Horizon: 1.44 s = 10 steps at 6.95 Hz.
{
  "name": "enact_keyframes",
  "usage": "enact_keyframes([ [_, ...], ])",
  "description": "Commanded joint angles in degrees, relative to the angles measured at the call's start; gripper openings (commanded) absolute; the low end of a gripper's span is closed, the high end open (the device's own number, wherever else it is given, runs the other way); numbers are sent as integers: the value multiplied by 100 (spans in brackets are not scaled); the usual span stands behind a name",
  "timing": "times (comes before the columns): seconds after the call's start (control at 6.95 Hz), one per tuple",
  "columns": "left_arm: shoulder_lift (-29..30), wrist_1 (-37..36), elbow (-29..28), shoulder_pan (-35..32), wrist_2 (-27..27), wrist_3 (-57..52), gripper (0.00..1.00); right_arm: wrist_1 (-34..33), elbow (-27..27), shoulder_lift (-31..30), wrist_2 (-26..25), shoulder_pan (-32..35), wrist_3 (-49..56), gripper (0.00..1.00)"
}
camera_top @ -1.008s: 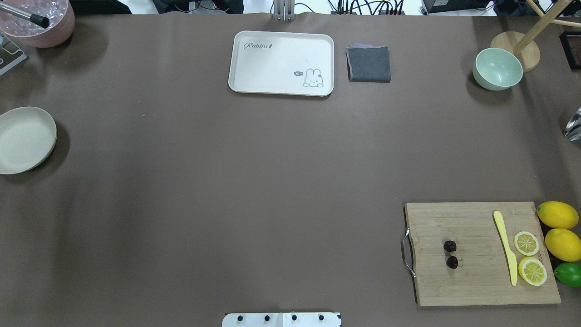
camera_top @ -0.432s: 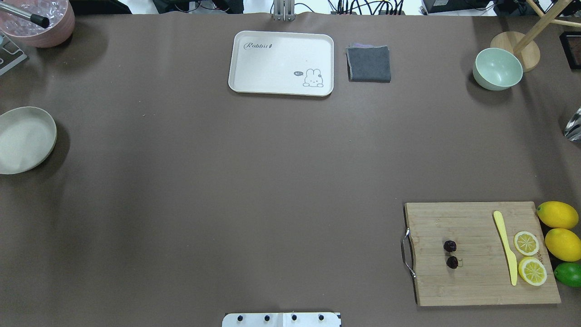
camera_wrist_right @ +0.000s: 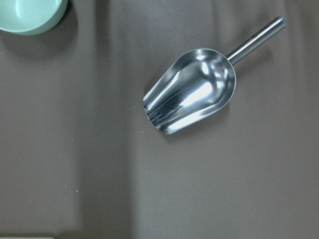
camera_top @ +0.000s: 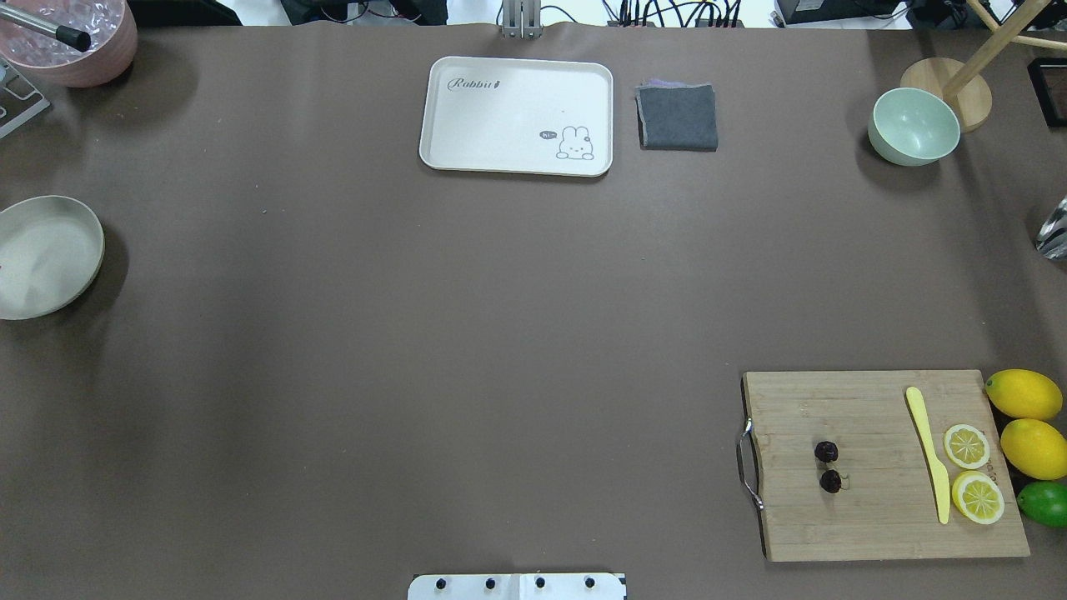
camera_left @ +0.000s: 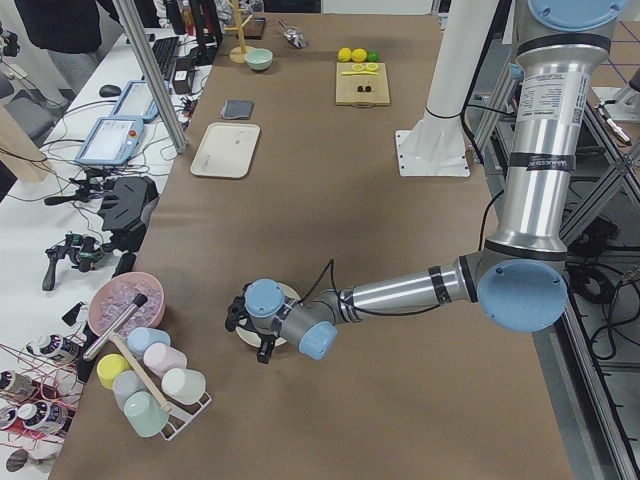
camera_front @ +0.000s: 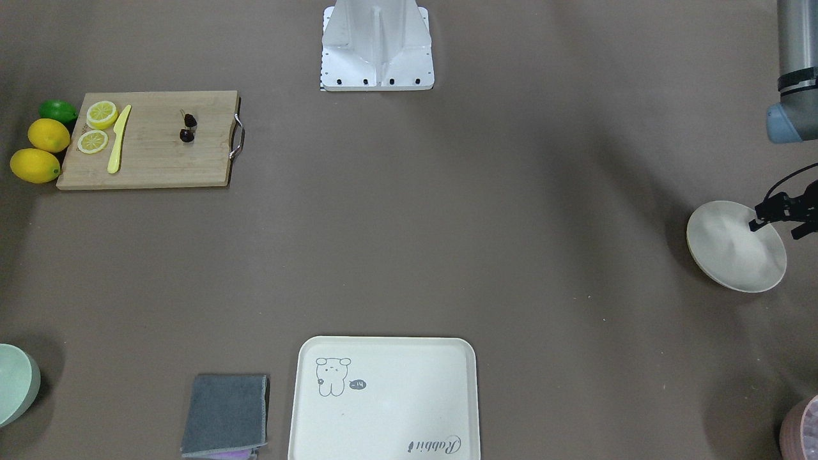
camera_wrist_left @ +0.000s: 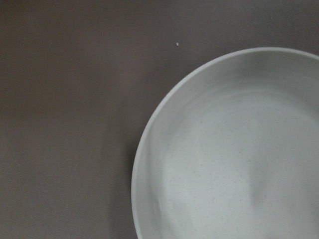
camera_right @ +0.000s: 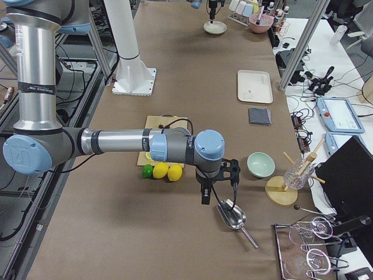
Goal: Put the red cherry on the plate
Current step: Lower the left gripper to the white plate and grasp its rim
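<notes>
The red cherry point(camera_top: 828, 467) is a pair of tiny dark fruits lying on the wooden cutting board point(camera_top: 884, 517) at the near right; it also shows as the red cherry point(camera_front: 187, 128) in the front-facing view. The plate point(camera_top: 46, 258) sits bare at the table's far left edge, plate point(camera_front: 735, 249), and fills the left wrist view, plate point(camera_wrist_left: 234, 149). My left gripper point(camera_front: 776, 217) hovers over the plate's rim, left gripper point(camera_left: 250, 330); it is open. My right gripper point(camera_right: 207, 195) hangs far right of the board, above a metal scoop; it is open.
On the board lie a yellow knife point(camera_top: 929, 454) and two lemon slices point(camera_top: 971, 471); lemons point(camera_top: 1029, 421) and a lime point(camera_top: 1044, 503) sit beside it. A cartoon tray point(camera_top: 517, 117), grey cloth point(camera_top: 677, 117) and green bowl point(camera_top: 913, 127) line the far side. The scoop point(camera_wrist_right: 192, 97) lies under the right wrist.
Nothing on the table has moved. Only the shading on the plate has shifted slightly.
</notes>
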<state>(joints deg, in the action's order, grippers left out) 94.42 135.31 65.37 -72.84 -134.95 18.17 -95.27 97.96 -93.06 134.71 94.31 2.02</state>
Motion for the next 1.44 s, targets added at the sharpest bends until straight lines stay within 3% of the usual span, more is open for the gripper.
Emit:
enact_keyframes([
  [0.0,-20,4,-68,42,-5,-7,86,0,4,-1,-6,0,9,100],
  [0.14,-29,4,-68,42,-5,2,45,0,4,-1,-6,0,0,100],
  [0.29,-38,4,-77,42,-5,-16,16,0,4,-19,-6,0,0,100],
  [0.43,-64,4,-68,42,-5,-33,0,0,4,-10,-6,0,0,100],
  [0.72,-99,-13,-59,16,-23,-33,0,0,12,16,-6,0,0,100],
  [1.01,119,-188,-24,-508,-67,28,0,-9,205,-27,11,0,-26,100],
  [1.3,741,-1396,37,-993,-546,19,0,0,215,16,20,0,-220,100],
])
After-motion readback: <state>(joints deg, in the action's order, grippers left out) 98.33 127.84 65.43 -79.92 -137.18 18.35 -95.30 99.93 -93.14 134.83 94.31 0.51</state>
